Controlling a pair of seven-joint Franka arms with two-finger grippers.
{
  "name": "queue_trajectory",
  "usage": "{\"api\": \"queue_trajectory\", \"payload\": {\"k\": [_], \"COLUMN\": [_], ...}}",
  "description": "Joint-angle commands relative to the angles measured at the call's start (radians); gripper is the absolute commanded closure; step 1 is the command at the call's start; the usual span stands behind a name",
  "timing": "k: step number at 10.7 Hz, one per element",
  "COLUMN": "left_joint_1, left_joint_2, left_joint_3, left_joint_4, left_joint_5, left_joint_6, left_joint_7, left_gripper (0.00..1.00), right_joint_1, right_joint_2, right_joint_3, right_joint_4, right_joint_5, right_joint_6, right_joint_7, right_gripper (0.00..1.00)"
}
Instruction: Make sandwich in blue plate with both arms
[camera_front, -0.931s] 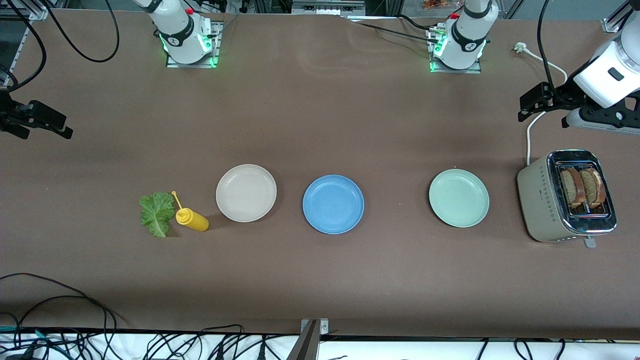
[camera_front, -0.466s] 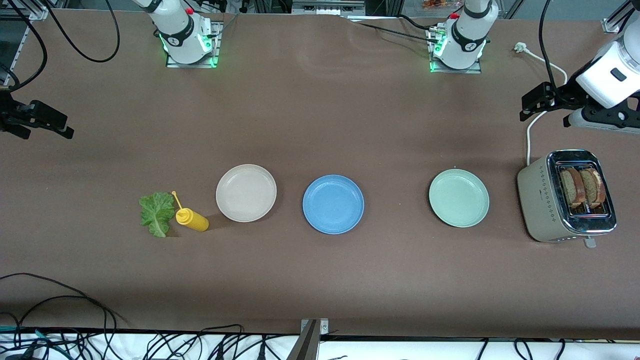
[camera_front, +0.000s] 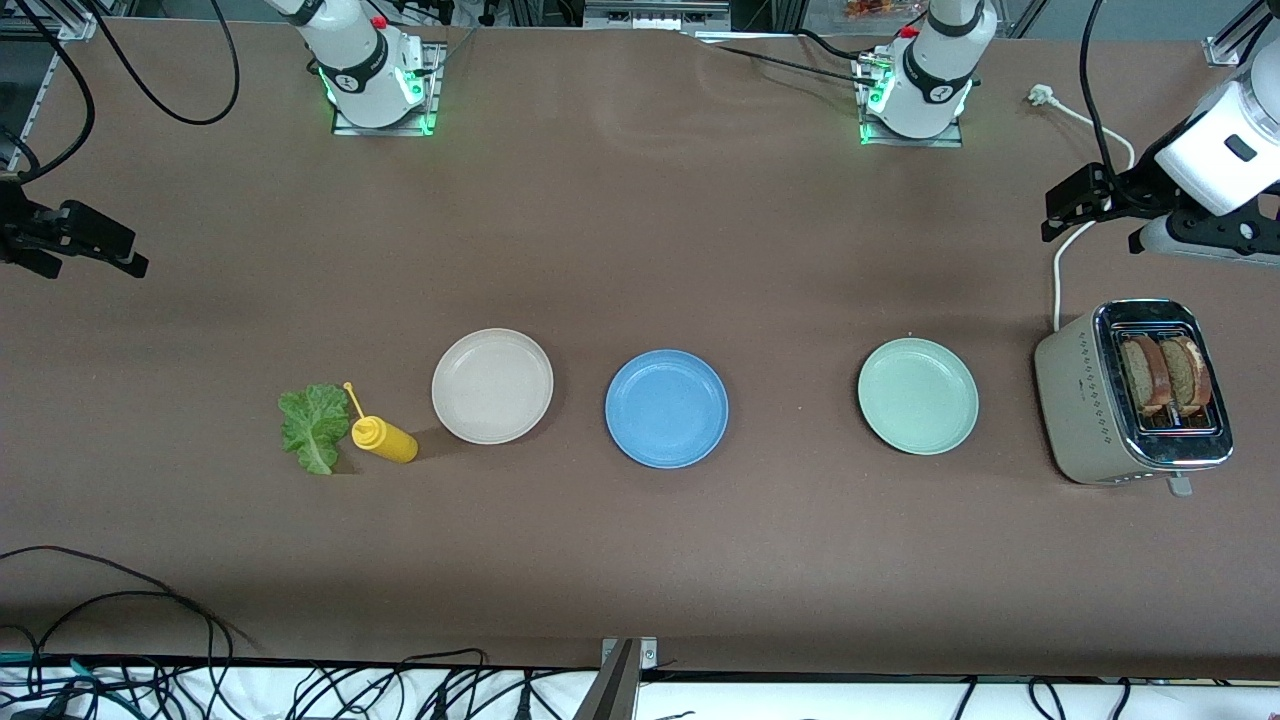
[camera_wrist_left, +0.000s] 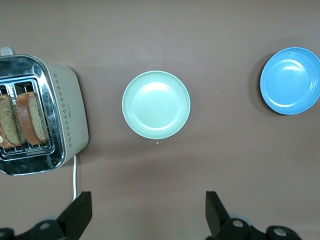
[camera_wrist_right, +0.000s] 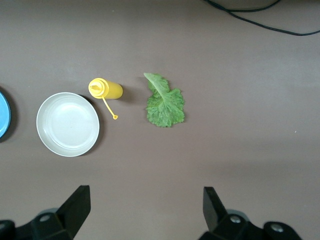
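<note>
The blue plate (camera_front: 666, 408) (camera_wrist_left: 291, 80) lies bare in the middle of the table. No sandwich is in view. Two brown toast slices (camera_front: 1165, 375) (camera_wrist_left: 31, 117) stand upright in the toaster (camera_front: 1085, 400) at the left arm's end. A green lettuce leaf (camera_front: 313, 427) (camera_wrist_right: 164, 102) lies flat at the right arm's end. My left gripper (camera_front: 1060, 205) (camera_wrist_left: 148, 210) hangs open and holds nothing, over the table by the toaster's white cord. Over the table's edge at the other end, my right gripper (camera_front: 85, 255) (camera_wrist_right: 146, 206) is open too, nothing in it.
A beige plate (camera_front: 492, 385) sits between the blue plate and a standing yellow squeeze bottle (camera_front: 385, 438) that is a little apart from the lettuce. A pale green plate (camera_front: 918, 395) sits between the blue plate and the toaster. Black cables (camera_front: 120, 600) trail along the table's near edge.
The left gripper has drifted slightly toward its end of the table. The right gripper has hardly moved. Both stay open and nothing on the table has moved.
</note>
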Motion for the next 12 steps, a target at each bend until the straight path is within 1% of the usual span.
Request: {"api": "queue_trajectory", "payload": {"k": [1, 12], "left_joint_1": [0.002, 0.002], "left_joint_2": [-0.008, -0.003], "left_joint_3": [0.004, 0.013], "left_joint_4": [0.015, 0.025], "left_joint_5": [-0.01, 0.017], "left_joint_6": [-0.025, -0.034], "left_joint_7": [0.029, 0.028], "left_gripper": [0.0, 0.0], "right_joint_1": [-0.002, -0.003], "right_joint_2": [0.0, 0.0], "right_joint_3": [0.004, 0.003], "right_joint_4": [0.016, 0.015], "right_joint_5": [-0.003, 0.004], "right_joint_6": [-0.02, -0.022], "right_joint_7": [-0.016, -0.021], "right_gripper": [0.0, 0.0]}}
